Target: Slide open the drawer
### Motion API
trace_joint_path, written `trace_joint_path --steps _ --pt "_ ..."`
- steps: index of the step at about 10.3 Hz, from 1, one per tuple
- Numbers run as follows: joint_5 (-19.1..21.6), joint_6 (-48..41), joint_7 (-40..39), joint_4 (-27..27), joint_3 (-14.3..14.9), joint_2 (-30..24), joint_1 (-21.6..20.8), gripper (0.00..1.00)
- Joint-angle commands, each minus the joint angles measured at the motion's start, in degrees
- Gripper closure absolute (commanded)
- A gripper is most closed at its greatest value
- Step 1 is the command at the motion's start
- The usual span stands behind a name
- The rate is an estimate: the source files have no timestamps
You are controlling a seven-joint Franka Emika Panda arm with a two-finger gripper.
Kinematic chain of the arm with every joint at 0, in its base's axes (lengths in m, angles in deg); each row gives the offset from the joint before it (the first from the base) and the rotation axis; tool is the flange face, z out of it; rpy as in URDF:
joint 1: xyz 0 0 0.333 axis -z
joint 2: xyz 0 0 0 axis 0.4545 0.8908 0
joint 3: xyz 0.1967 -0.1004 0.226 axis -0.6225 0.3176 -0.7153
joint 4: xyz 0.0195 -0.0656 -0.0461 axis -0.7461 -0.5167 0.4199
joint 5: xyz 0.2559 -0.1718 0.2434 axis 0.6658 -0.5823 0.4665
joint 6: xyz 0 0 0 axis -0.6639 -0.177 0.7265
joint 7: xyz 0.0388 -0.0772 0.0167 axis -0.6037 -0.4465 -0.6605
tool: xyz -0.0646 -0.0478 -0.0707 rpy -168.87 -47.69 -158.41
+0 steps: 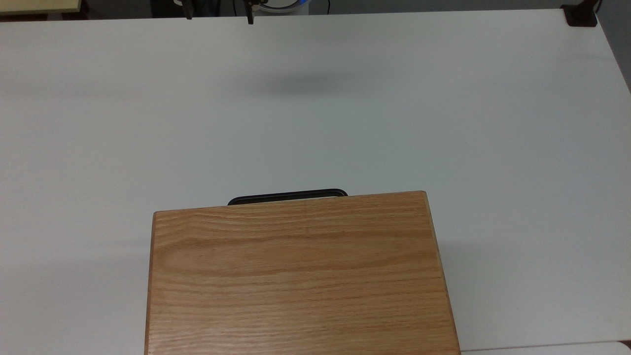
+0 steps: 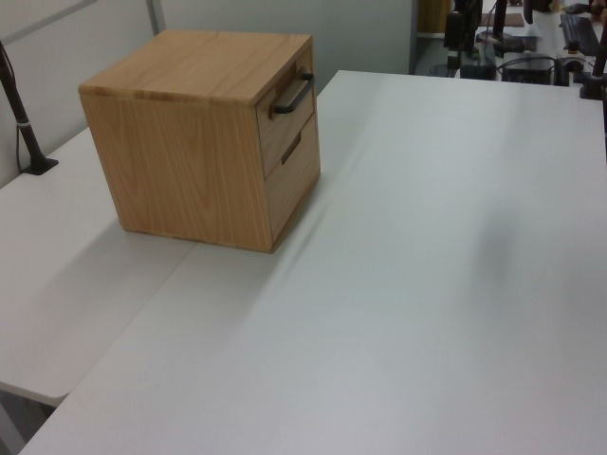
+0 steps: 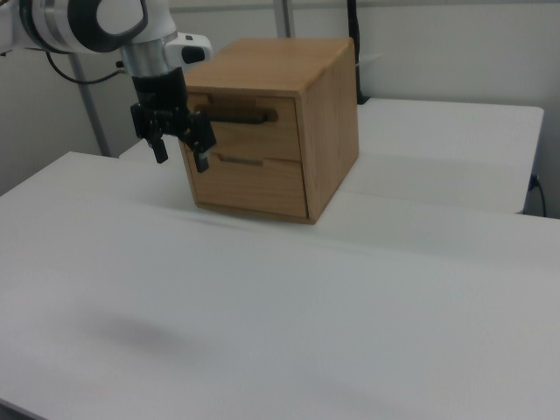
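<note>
Right now the gripper [image 3: 181, 147] is hanging in the air above the table [image 3: 262, 306], its two fingers [image 3: 202, 157] spread apart and pointing down with nothing between them. In the right view it is sitting toward the cabinet's [image 3: 328, 131] left, in front of the left end of the front face, apart from the wood. The drawer [image 3: 249, 127] is sitting shut in the upper slot of the cabinet, its front flush with the face, and its black handle [image 3: 232, 115] is running across it. In the top view the fingers [image 1: 250, 15] are showing at the table's far edge, well apart from the cabinet [image 1: 300, 276], while the handle [image 1: 288, 196] is peeking out past the cabinet's top edge.
</note>
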Motion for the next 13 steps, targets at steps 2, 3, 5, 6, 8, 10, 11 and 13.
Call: trace_joint_path --steps 2,3,5,6,8,10,11,13 --pt "0.03 -1.98 -1.36 -1.71 -0.55 -1.71 -0.55 0.0" --pt "0.03 -2.42 -1.27 -1.71 -0.46 -1.71 -0.55 0.0" --pt "0.03 -3.12 -1.27 -1.71 -0.28 -1.8 -0.55 0.0" --pt "0.03 -2.95 -1.18 -1.62 -0.28 -1.71 -0.55 0.0" --pt "0.9 -2.25 -0.31 -1.36 -0.37 -1.18 -0.64 0.0" --pt "5.11 -0.85 1.35 -0.74 -0.28 -0.57 -0.64 0.0" --pt "6.26 3.69 7.54 -0.83 -0.28 0.04 -0.64 0.0" --pt "6.88 12.56 22.91 -0.74 -0.2 2.67 -1.95 0.0"
